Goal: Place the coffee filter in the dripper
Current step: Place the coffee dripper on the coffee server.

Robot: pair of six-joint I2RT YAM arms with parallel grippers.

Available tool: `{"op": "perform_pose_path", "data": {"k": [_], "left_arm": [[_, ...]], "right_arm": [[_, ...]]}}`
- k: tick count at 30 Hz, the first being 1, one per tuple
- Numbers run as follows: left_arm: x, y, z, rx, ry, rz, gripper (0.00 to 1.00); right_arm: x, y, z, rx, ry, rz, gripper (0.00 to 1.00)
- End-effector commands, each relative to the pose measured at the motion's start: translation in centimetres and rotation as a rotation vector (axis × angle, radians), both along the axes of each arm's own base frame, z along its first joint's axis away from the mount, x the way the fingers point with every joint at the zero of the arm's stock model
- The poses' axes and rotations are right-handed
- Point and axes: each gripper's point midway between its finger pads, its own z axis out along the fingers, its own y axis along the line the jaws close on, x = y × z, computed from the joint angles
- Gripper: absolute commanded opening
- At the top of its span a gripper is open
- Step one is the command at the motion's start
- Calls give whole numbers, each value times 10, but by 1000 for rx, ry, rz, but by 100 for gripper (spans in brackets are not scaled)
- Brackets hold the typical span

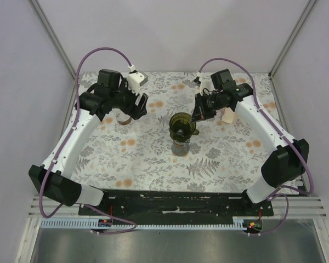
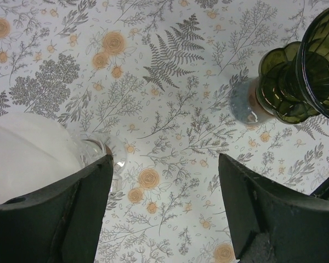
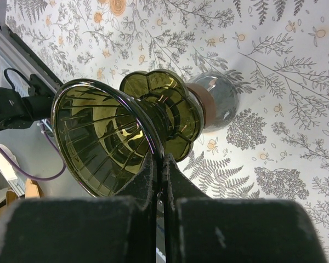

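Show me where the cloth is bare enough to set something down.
Widest: the cloth's near half, between the dripper and the base plate. Also the far strip between left hand and right hand. Crowded: right hand at the dripper's rim with the peach packet beside it; glass jar by the left hand.

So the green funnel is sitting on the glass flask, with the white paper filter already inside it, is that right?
Not quite. The dripper does sit on the glass carafe, but it is empty: the right wrist view looks into its bare ribbed inside. The coffee filter is away from it, in the left wrist view.
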Motion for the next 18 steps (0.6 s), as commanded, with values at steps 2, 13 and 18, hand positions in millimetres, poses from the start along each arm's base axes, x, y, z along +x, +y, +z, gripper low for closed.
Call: {"op": "perform_pose_path", "data": {"k": [2, 13, 18], "left_arm": [[-2, 1, 14, -47, -26, 17, 83], [-2, 2, 13, -54, -13, 13, 83], [-1, 3, 12, -57, -7, 15, 83]], "right_arm": [[-4, 5, 11, 4, -5, 32, 0], [-8, 3, -10, -26, 37, 40, 14], [-5, 5, -8, -17, 31, 50, 21]]}}
